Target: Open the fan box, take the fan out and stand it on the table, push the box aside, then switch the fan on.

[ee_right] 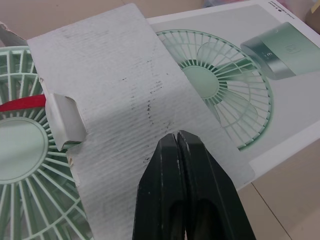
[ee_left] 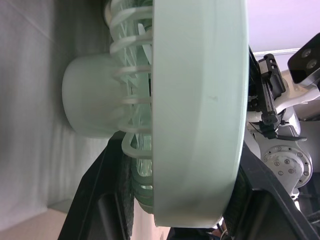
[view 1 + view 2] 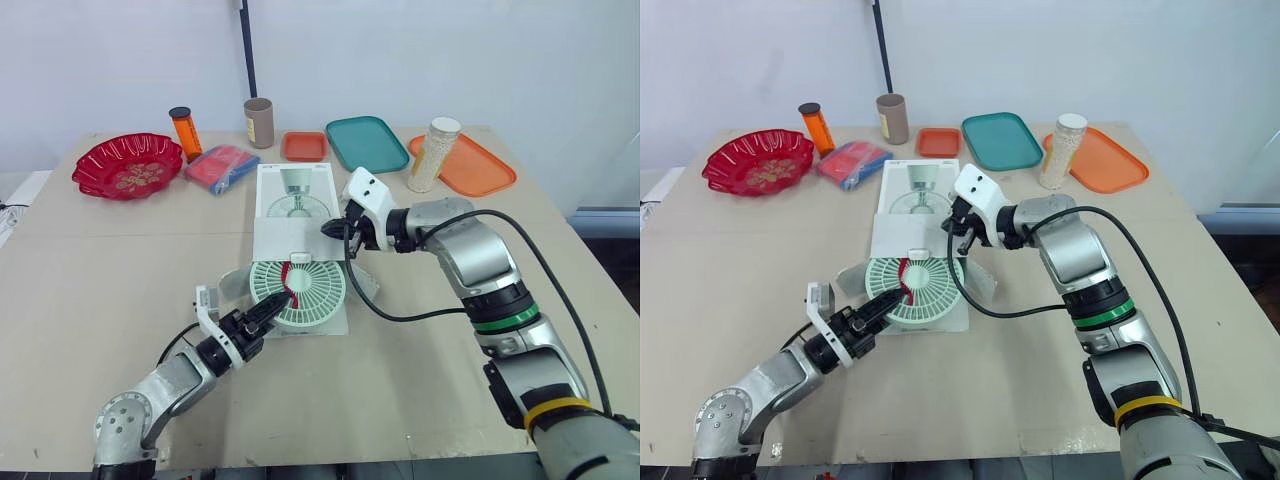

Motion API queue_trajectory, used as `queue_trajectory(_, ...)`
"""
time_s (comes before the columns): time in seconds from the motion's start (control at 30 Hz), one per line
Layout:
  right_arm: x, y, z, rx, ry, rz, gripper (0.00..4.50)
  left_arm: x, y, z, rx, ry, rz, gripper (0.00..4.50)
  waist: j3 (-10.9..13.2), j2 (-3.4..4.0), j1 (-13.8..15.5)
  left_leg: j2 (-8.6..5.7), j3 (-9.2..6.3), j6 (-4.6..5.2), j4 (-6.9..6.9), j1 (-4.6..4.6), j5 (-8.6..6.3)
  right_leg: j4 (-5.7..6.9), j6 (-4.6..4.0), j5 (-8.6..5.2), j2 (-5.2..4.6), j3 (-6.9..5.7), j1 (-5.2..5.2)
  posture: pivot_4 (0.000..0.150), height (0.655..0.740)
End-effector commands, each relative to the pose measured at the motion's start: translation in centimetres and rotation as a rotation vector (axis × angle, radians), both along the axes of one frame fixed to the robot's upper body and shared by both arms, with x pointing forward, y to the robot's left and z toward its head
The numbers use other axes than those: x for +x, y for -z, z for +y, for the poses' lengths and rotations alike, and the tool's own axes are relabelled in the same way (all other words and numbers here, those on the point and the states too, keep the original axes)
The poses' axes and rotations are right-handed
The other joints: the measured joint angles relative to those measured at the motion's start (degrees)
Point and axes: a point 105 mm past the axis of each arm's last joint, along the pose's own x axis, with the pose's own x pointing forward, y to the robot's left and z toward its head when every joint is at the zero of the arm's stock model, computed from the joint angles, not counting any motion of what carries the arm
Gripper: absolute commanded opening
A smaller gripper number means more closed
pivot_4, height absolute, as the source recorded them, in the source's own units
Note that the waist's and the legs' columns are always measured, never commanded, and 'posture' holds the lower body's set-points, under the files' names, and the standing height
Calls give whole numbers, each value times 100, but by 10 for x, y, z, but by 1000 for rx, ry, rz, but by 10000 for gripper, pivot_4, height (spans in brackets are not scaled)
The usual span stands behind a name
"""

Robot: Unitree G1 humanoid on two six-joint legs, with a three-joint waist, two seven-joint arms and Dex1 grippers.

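Fan [image 3: 312,291] lies flat, grille up, partly out of the open box [image 3: 294,203] at frame centre, a bit below the middle. It is not yet standing on the bench [image 3: 100,262]. A red strip [image 3: 288,274] crosses the left part of the grille.

My left claw [image 3: 281,302] comes in from the lower left and grips the fan's near rim. In the left wrist view the pale green rim sits clamped between my two black fingers [image 2: 102,200].

My right claw [image 3: 332,229] reaches in from the right, just above the fan, at the box's raised flap [image 1: 115,85]. Its fingers are pressed together with no gap, tips at the flap's inner side, with nothing between them. I cannot tell if they touch the card. The box's top face with the printed fan picture lies beyond it, toward the top of the frame.

Along the top of the frame, left to right:
- red bowl [image 3: 127,165]
- orange bottle [image 3: 185,132]
- red-blue packet [image 3: 222,167], just below the bottle
- brown tube [image 3: 259,122]
- small orange tray [image 3: 304,146]
- teal tray [image 3: 366,143]
- white jar [image 3: 434,154]
- big orange tray [image 3: 472,166], touching the jar's right side

The small orange tray and the packet are right by the box's far end.
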Motion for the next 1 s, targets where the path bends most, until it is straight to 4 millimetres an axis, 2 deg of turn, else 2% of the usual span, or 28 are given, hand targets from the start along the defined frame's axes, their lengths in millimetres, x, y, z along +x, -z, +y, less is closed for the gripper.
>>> queue_trajectory(0.03, -5, -13, 6, 13, -35, -50, 0, -18, 3, -2, -17, 37, 42, 16336, 0, 0, 0, 0, 0, 0, 0, 0, -1, -2, 0, 0, -1, 1, 0, 1500, 7400)
queue_trajectory(0.07, -5, -12, 6, 14, -35, -49, 0, -19, 4, -3, -27, 33, 56, 16336, 0, 0, 3, 0, 0, 0, 0, 0, -1, -2, 0, 0, -1, 1, 0, 1500, 7400)
queue_trajectory(0.13, -6, -13, 6, 15, -36, -48, 0, -21, 3, -4, -53, 35, 58, 26362, 0, 0, 14, -1, -1, 1, 0, 0, -1, -3, 0, 0, -1, 0, 1, 1500, 7400)
queue_trajectory(0.2, -6, -13, 6, 15, -37, -49, 0, -22, -1, -3, -86, 31, 58, 29373, 0, 0, 12, -2, -1, 7, 0, 0, -4, -3, 0, 0, -2, 0, 2, 1500, 7400)
queue_trajectory(0.23, -5, -13, 6, 14, -37, -50, 0, -23, 1, -3, -66, 42, 59, 34680, 0, 0, 12, -2, -1, 6, 0, 0, -4, -3, 0, 0, -2, 0, 2, 1500, 7400)
queue_trajectory(0.3, -5, -14, 6, 14, -36, -51, 0, -25, 1, -5, -62, 64, 55, 39036, 0, 1, 12, -1, -3, 6, -1, 0, -4, -3, 0, 0, -1, -2, 1, 1500, 7400)
queue_trajectory(0.33, -5, -14, 6, 14, -36, -52, 0, -25, 0, -5, -63, 71, 47, 44115, 0, 1, 11, -1, 0, 6, -1, 0, -4, -3, 0, 0, -1, -1, 1, 1500, 7400)
queue_trajectory(0.47, -5, -14, 7, 12, -39, -53, 0, -26, -9, 3, -61, 63, -12, 44115, 1, 1, 11, -2, -1, 6, -2, -1, -4, -4, 0, 0, -1, -1, 1, 1500, 7400)
queue_trajectory(0.6, -5, -15, 7, 13, -40, -55, 0, -21, -9, 18, -24, 1, -23, 44115, 1, 2, 11, -1, 0, 6, -4, 0, -4, -6, 0, 0, 0, -1, 1, 1500, 7400)
queue_trajectory(0.67, -5, -16, 8, 16, -42, -58, 0, -18, -13, 27, -28, -25, -42, 44115, 1, 2, 11, -1, 0, 7, -4, -1, -5, -7, 0, 0, -1, -1, 1, 1500, 7400)
queue_trajectory(0.83, -5, -16, 13, 24, -55, -60, 0, 0, -8, 40, 108, -44, -47, 44115, 2, 2, 12, -2, -2, 7, -5, -1, -5, -7, 0, 0, -1, -3, 1, 1500, 7400)
queue_trajectory(0.93, -4, -16, 14, 28, -55, -61, 0, 1, -19, 42, 63, -30, -77, 44115, 2, 2, 6, -2, -1, 6, -5, -1, -4, -9, 1, 1, -1, -3, 1, 1500, 7400)
queue_trajectory(1.0, -5, -15, 15, 32, -60, -59, 0, 0, -14, 39, 78, -5, -64, 44115, 2, 2, 5, 0, -1, 0, -8, -2, -1, -11, 0, 1, -1, -3, -2, 1500, 7400)
